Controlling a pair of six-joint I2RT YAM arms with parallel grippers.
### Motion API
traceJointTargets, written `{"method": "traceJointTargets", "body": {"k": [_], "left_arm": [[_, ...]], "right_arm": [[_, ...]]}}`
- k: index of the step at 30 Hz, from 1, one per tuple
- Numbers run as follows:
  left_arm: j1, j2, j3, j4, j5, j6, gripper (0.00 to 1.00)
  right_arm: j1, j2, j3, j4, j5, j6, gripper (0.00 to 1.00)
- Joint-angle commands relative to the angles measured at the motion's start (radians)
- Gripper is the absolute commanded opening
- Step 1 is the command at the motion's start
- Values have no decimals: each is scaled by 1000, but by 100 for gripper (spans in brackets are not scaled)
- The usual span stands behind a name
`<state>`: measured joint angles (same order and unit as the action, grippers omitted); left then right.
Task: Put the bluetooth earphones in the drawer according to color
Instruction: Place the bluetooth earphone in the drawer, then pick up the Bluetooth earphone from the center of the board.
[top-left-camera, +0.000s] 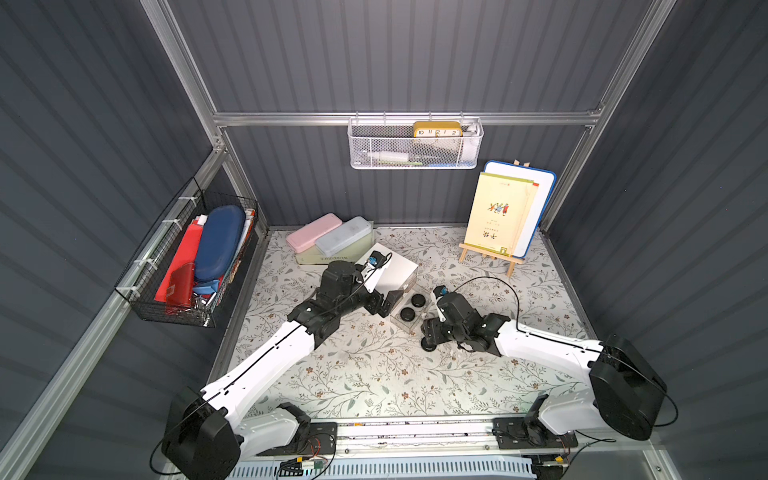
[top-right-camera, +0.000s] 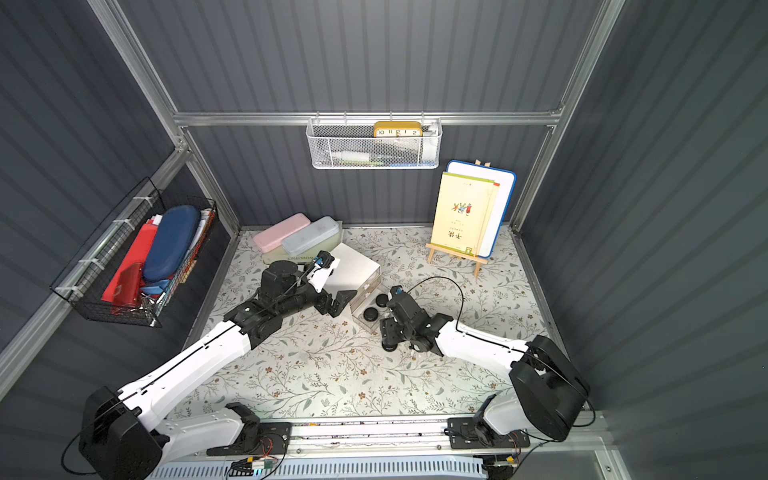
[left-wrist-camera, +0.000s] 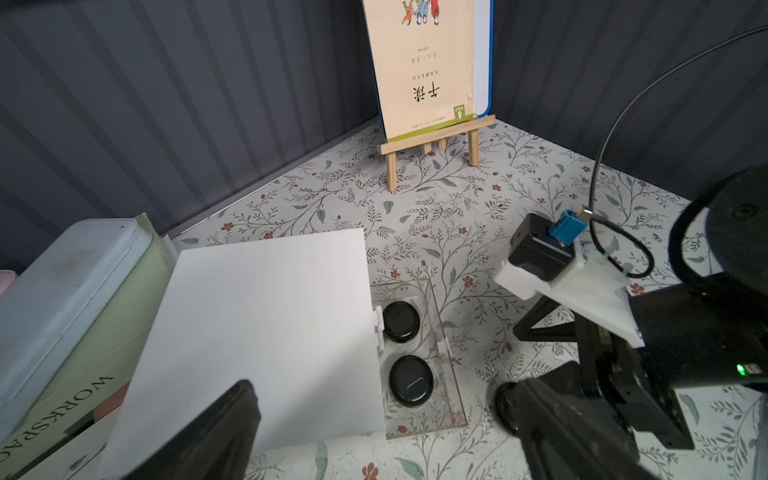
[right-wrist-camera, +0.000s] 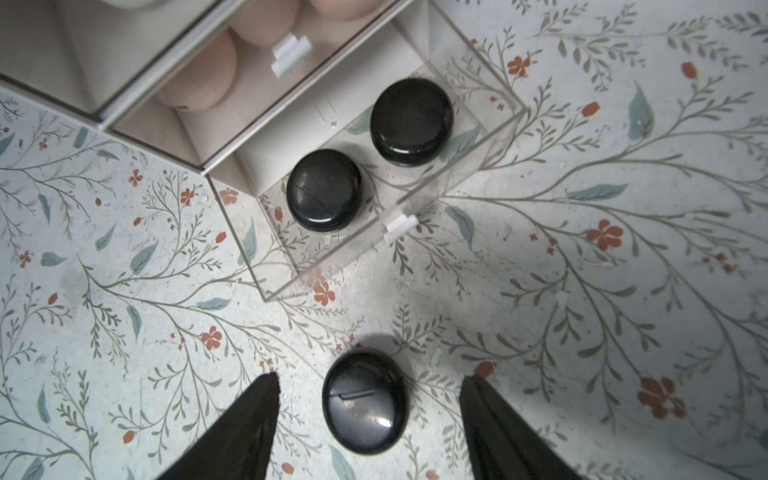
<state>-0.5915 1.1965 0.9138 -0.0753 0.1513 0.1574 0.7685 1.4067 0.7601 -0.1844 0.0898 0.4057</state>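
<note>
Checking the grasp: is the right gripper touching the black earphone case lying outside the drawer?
Apart. The right wrist view shows floral mat between the black earphone case and both fingers of the open right gripper.

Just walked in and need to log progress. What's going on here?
The robot is sorting earphone cases into the white cabinet by colour. Two black cases lie in the pulled-out clear drawer; pink cases show in the shut drawer above. The right hand, open, straddles a third black case on the table without gripping it. The left hand hangs open beside the cabinet.
</note>
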Motion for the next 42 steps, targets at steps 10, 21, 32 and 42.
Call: {"method": "traceJointTargets", "body": {"k": [10,21,32,42], "left_arm": [[-34,-75,-58,-29,-41,-24,100],[-42,-73,-83,-54,-78,60,99],[-49,-121,-123,-74,-70,129,99],[-52,-112,-105,-132,-93,159,99]], "right_arm": [[45,-19,-58,-46,58,72,74],[89,95,29,-98,95,76,74],[93,190,63,-101,94,127,73],[92,241,109,-129,98,125,72]]}}
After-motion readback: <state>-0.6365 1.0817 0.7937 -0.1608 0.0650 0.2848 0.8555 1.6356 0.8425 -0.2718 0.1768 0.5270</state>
